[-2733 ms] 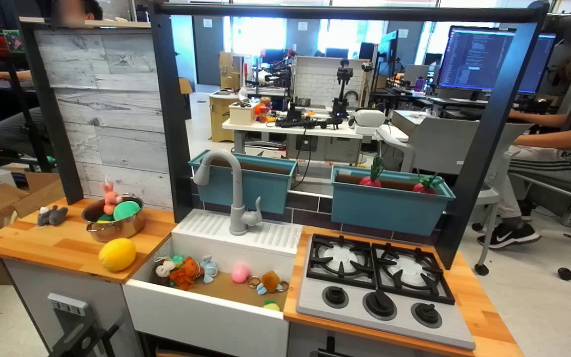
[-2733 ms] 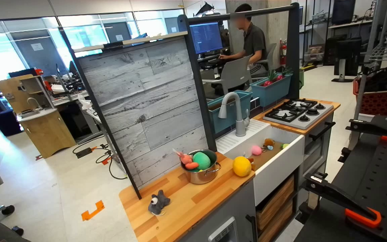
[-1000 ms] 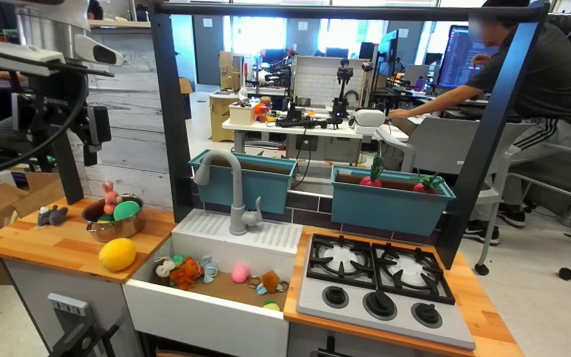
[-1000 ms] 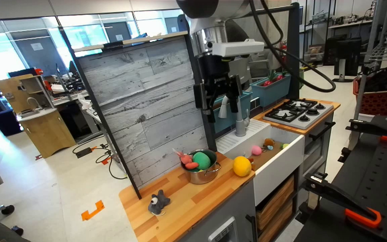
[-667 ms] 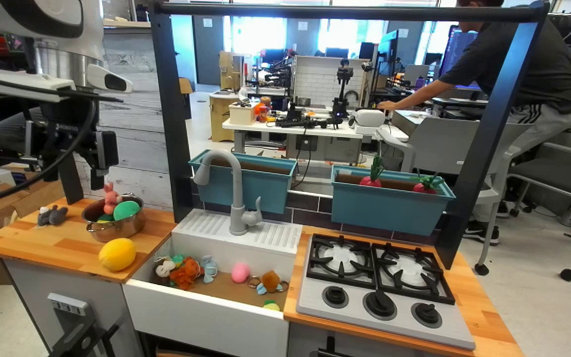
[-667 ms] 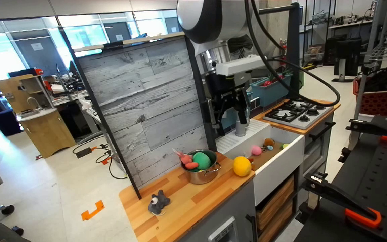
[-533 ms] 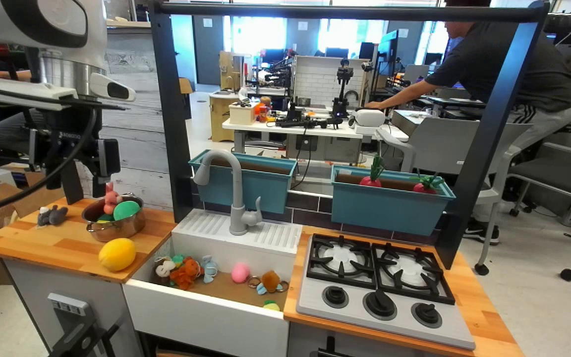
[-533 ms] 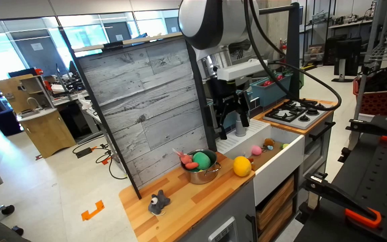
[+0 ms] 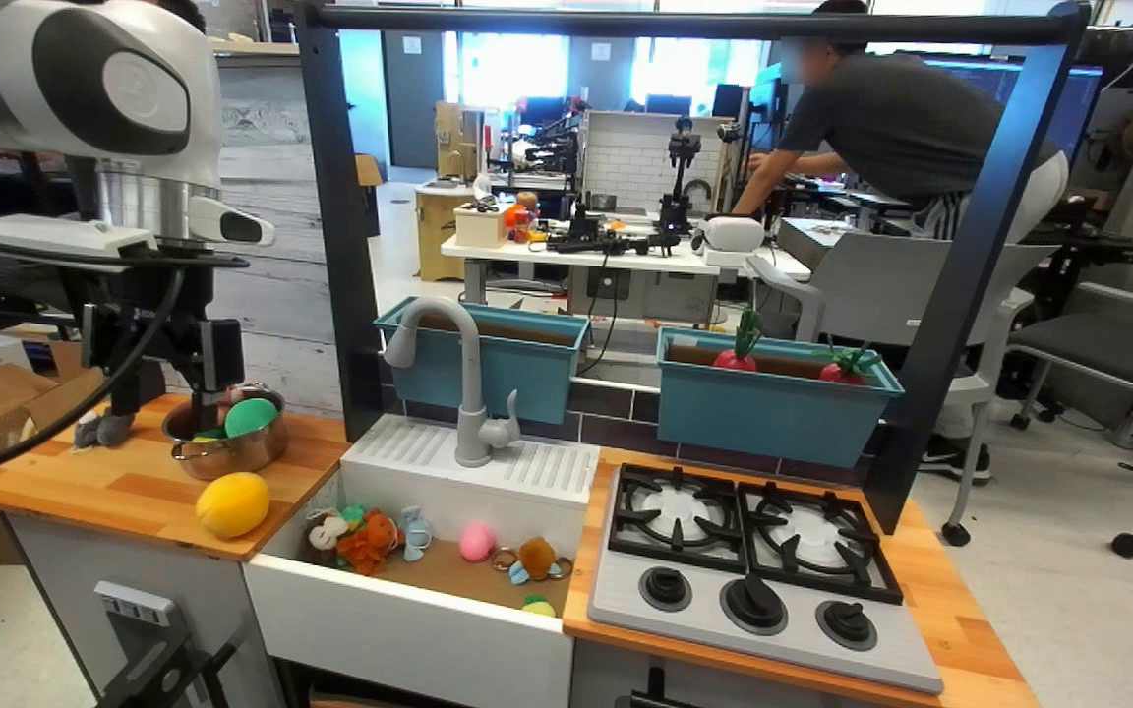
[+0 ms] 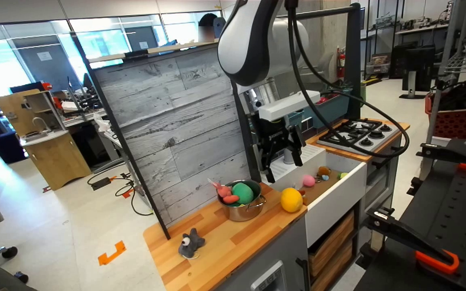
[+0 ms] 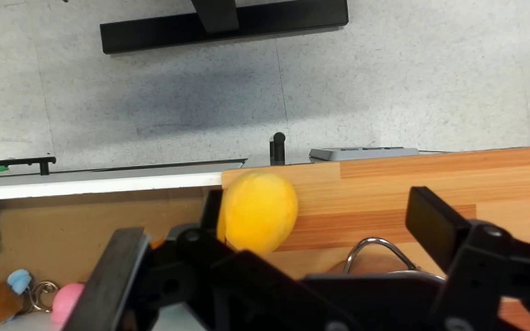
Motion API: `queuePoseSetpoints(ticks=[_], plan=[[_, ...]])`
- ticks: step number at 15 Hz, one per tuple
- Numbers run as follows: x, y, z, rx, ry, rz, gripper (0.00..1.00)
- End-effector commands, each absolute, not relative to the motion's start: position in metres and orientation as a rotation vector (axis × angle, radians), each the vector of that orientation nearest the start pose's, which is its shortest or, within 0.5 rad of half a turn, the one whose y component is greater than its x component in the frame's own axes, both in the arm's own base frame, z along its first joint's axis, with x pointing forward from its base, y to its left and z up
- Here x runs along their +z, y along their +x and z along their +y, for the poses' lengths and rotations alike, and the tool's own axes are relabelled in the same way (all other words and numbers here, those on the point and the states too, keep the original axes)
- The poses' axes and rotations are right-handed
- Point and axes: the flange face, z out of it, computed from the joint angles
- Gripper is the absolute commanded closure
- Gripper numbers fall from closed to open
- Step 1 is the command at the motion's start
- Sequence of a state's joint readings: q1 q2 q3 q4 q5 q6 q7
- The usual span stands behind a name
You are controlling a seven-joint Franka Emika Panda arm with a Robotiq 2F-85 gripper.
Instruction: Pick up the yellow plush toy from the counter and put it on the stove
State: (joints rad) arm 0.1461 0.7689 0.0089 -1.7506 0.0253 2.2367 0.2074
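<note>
Gripper (image 10: pixel 284 168) is held empty w/ jaws apart; toy (image 11: pixel 260 212) is seen below it on counter (image 10: pixel 225 244), off-ctr toward 1 finger (image 11: pixel 212 212). Gripper should be centred 1st, then lowered straight & closed gently.

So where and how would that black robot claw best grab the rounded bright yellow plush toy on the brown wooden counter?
Likely around its plump middle, both sides, coming straight from above. The yellow plush toy is rounded, with no handle showing, and its top is uncovered, while a shiny metal pot stands near it. The open black gripper points roughly downward.
</note>
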Motion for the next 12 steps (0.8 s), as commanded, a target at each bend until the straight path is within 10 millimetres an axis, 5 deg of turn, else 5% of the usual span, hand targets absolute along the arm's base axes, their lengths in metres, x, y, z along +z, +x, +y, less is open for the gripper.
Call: queuePoseSetpoints(ticks=[1,6,12], plan=[[0.094,0.630,0.103,0.385,-3.171,0.159,0.00],[0.075,0.640,0.099,0.354,-3.178,0.245,0.00],[0.063,0.648,0.073,0.377,-3.172,0.353,0.00]])
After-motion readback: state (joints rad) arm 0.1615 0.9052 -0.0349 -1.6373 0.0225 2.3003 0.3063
